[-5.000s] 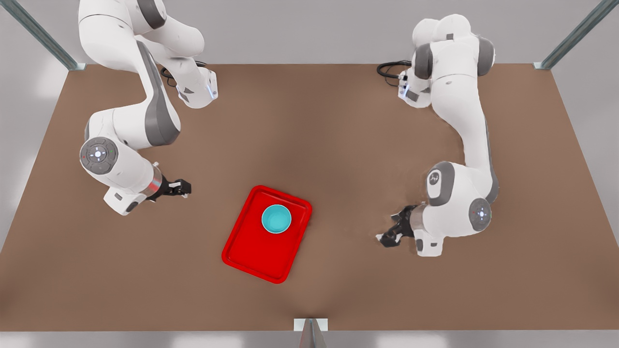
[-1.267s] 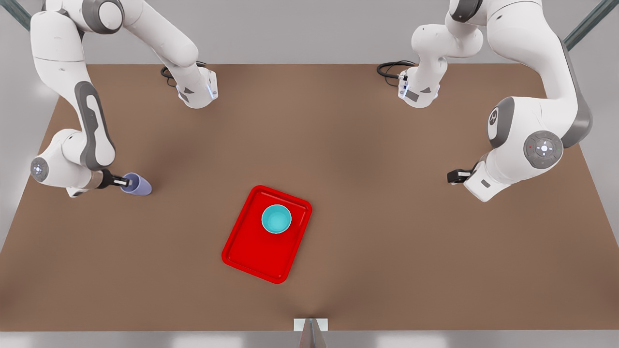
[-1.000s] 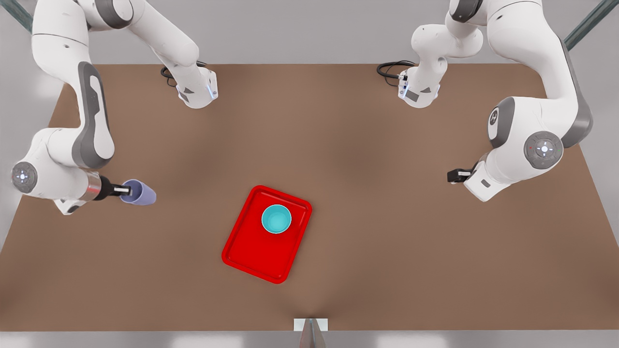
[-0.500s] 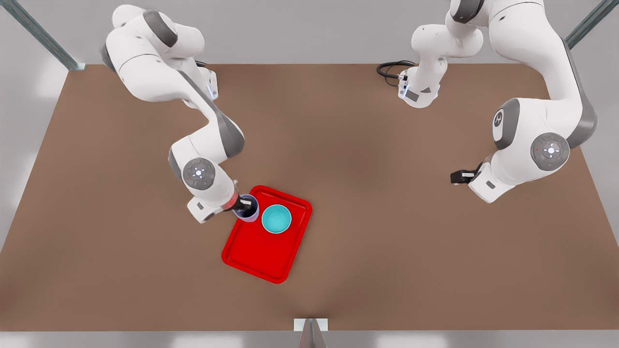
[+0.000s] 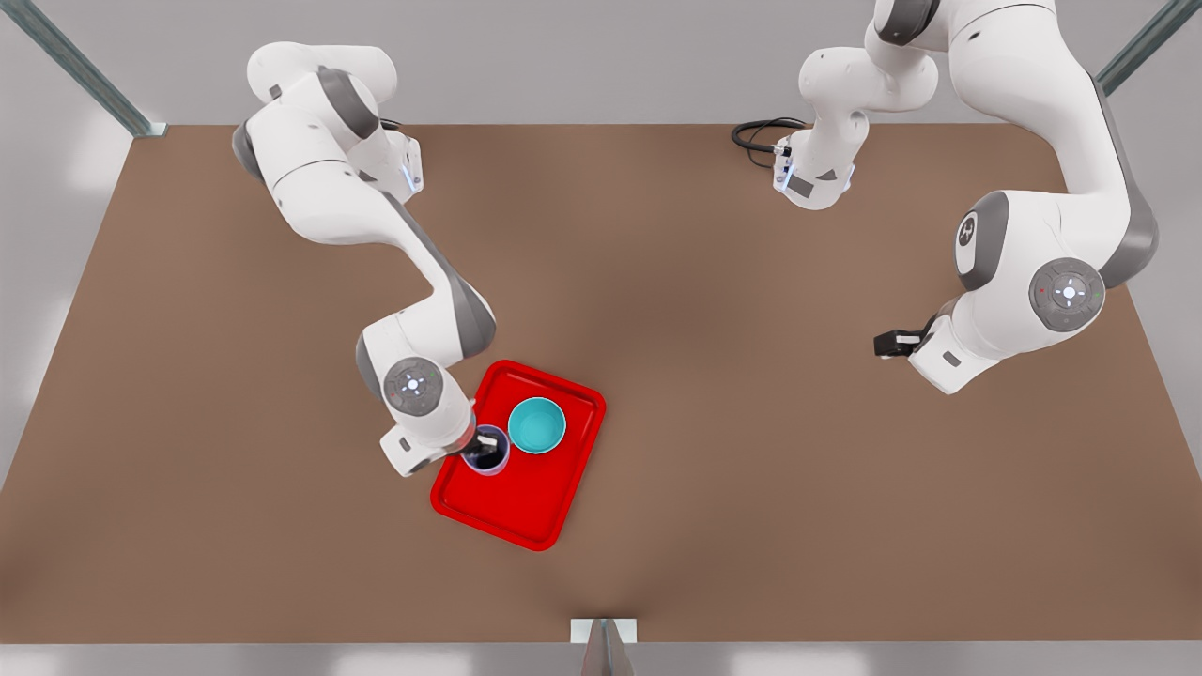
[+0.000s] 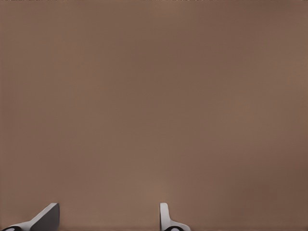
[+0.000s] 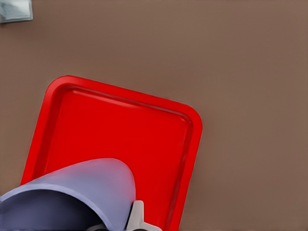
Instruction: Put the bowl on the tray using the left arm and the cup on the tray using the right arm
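Right wrist view: right gripper (image 5: pixel 481 452) grips cup (image 7: pixel 82 195) over tray (image 7: pixel 120 130); front adds bowl (image 5: pixel 537 424)

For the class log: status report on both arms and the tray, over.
Right gripper shut on cup, over tray beside bowl. Left gripper open over bare table, waiting. Nothing in the way.

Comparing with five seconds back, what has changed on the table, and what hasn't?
The right gripper took hold of the cup out at the front view's left and carried it in over the tray, beside the bowl. The left gripper withdrew from near the tray and waits open at the front view's right. Bowl and tray stayed put.
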